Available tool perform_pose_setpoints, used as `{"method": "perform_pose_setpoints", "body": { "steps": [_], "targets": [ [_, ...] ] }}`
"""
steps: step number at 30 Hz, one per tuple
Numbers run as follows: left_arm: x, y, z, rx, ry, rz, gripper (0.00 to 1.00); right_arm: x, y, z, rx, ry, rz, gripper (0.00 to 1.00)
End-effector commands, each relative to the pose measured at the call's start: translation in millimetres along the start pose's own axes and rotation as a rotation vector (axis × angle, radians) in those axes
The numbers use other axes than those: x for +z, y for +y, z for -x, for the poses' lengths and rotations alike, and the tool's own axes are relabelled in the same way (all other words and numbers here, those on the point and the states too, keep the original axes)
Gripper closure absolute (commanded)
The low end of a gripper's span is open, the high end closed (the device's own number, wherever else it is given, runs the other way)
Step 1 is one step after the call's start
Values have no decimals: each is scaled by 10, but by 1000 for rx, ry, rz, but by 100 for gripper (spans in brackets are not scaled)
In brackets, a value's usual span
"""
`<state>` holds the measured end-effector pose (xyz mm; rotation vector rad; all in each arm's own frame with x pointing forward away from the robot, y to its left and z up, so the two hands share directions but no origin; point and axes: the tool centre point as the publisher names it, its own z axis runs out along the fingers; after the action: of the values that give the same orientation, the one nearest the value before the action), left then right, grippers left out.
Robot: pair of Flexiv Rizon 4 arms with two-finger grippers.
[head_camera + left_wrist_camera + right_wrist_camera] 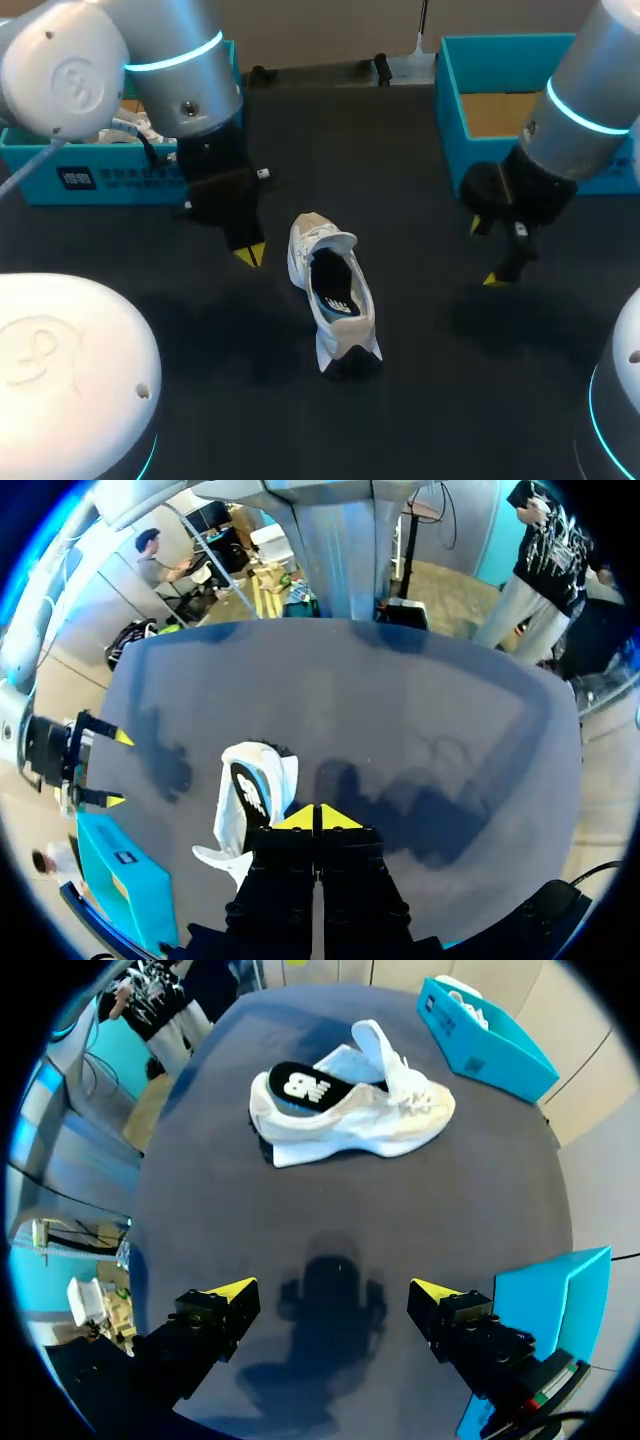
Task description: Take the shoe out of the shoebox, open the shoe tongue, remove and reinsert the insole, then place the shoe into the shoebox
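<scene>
A white shoe (331,293) lies on the dark table, its tongue folded up and the dark insole showing inside. It appears in the left wrist view as the shoe (245,805) and in the right wrist view as the shoe (350,1110). My left gripper (250,255) hangs just left of the shoe, shut with nothing between its yellow tips (318,818). My right gripper (488,252) stands open to the right of the shoe, well apart from it; the gripper (335,1295) holds nothing. A teal shoebox (500,105) sits at the back right.
A second teal box (90,170) with white contents stands at the back left, partly behind my left arm; it shows as the box (485,1035) beyond the shoe. White robot bases fill the near corners (60,370).
</scene>
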<state>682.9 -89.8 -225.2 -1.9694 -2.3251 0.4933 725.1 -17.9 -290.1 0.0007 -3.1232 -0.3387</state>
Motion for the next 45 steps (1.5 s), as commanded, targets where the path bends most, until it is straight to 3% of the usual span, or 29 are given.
{"method": "perform_pose_setpoints", "body": {
  "steps": [1, 6, 14, 17, 27, 45],
  "targets": [
    [187, -36, 146, 78, 78, -4, 100, -241, -296, -52, 11, 0, -2, 0],
    [290, -88, 307, 161, 129, -8, 100, -316, -532, -81, 58, 2, 6, 0],
    [273, -79, 330, 172, 136, -8, 100, -316, -532, -81, 58, 2, 6, 0],
    [319, -13, 424, 207, 148, -15, 100, -316, -532, -81, 58, 2, 6, 0],
    [705, 134, 671, 255, 221, -20, 100, -316, -532, -81, 58, 2, 6, 0],
    [1173, 197, 650, 295, 266, -23, 100, -316, -532, -81, 58, 2, 6, 0]
  ]
}}
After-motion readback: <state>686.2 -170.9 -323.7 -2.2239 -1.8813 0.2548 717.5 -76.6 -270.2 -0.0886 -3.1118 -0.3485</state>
